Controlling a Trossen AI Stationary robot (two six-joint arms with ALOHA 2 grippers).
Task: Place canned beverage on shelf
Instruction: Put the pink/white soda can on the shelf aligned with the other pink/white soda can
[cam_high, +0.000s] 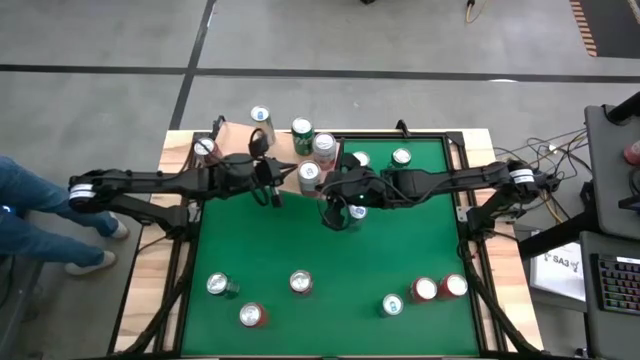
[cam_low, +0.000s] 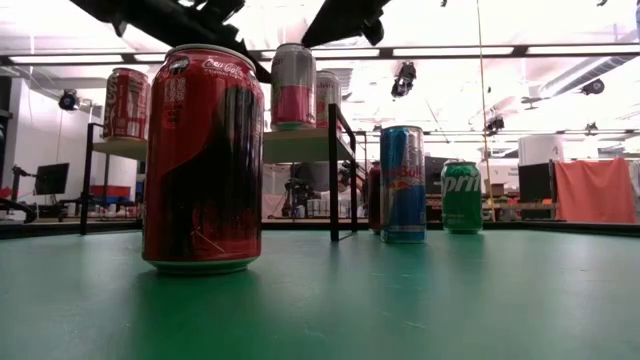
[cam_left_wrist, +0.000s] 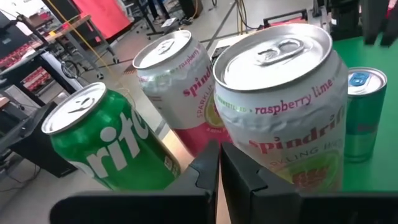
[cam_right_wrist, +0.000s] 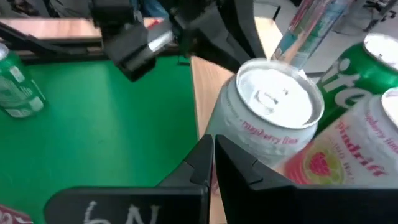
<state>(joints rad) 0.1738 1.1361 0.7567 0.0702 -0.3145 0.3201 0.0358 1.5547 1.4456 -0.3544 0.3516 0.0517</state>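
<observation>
From above, both dark arms reach inward over the green bench (cam_high: 300, 240), meeting near the shelf (cam_high: 235, 140), a pale wood board at the far left corner that carries several cans, among them a green can (cam_high: 302, 136) and a pink-and-white can (cam_high: 324, 148). The left gripper (cam_high: 268, 192) hangs just beside the shelf's inner edge; the right gripper (cam_high: 335, 215) hangs over the bench close by. More cans stand scattered along the near side.

At bench level, a red cola can (cam_low: 203, 160) fills the foreground, with the shelf (cam_low: 300, 145) raised behind it holding cans, and a blue energy-drink can (cam_low: 402, 184) standing beside it.

The left wrist camera shows that arm's jaws shut together, gripping nothing, before a raspberry-lime seltzer can (cam_left_wrist: 292, 106) and a green soda can (cam_left_wrist: 106, 143).

The right wrist camera shows its jaws likewise closed and empty, beside a silver-topped seltzer can (cam_right_wrist: 270, 118).
</observation>
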